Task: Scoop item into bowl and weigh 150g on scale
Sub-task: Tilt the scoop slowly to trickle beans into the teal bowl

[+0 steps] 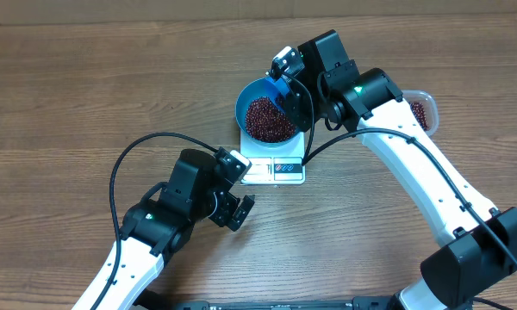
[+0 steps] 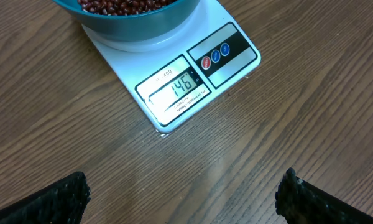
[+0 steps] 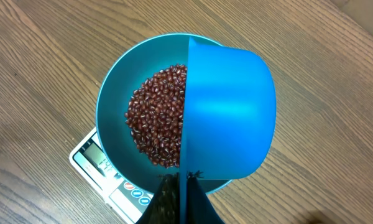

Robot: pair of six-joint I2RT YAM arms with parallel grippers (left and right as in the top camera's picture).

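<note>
The blue bowl (image 1: 241,108) stands on the white scale (image 1: 276,170), holding a heap of dark red beans (image 1: 269,119). My right gripper (image 1: 286,84) is shut on the handle of a small blue scoop (image 1: 282,93), held over the bowl's far right side. In the right wrist view the scoop (image 3: 230,112) is turned on its side above the bowl (image 3: 115,106), covering part of the beans (image 3: 158,118); the right gripper (image 3: 185,186) pinches its thin handle. My left gripper (image 2: 183,193) is open and empty over bare table in front of the scale (image 2: 227,46), whose display reads 146.
A clear plastic tub (image 1: 424,110) with more beans sits to the right, partly behind the right arm. The left arm's black cable loops over the table on the left (image 1: 129,159). The left gripper (image 1: 239,211) hovers just left of the scale's front.
</note>
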